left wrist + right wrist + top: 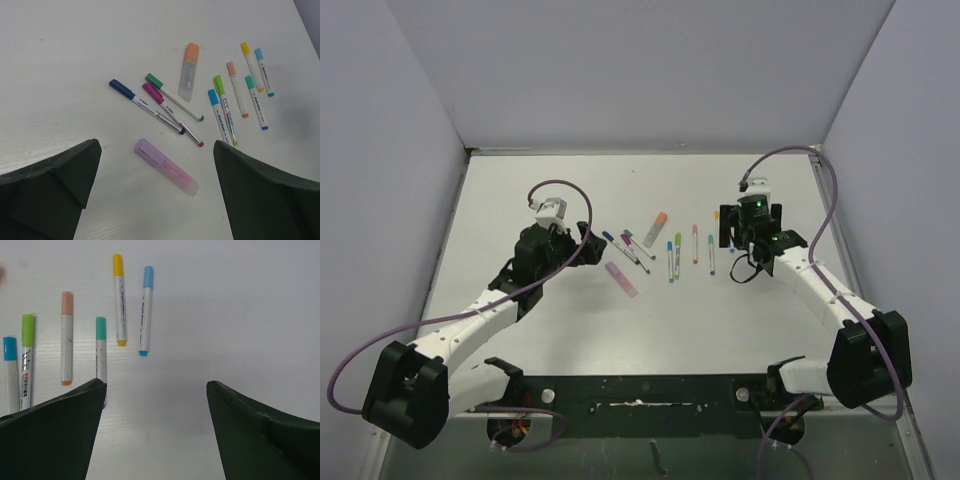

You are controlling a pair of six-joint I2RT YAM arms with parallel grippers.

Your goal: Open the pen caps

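About ten pens [257, 105] lie scattered on the desk [540, 200] between the arms; every visible pen cap [117, 264] seems on; left jaws and right jaws hover spread wide, empty; uncapping looks unstarted.

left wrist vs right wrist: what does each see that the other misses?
Left wrist only: navy-capped pen, green-capped pen, magenta-capped pen, orange-capped highlighter, pink highlighter, and the left claw.
Right wrist only: just the right claw.
Both: blue-capped pen, lime-capped pen, peach-capped pen, teal-capped pen, yellow-capped pen and light-blue-capped pen, all with caps on.
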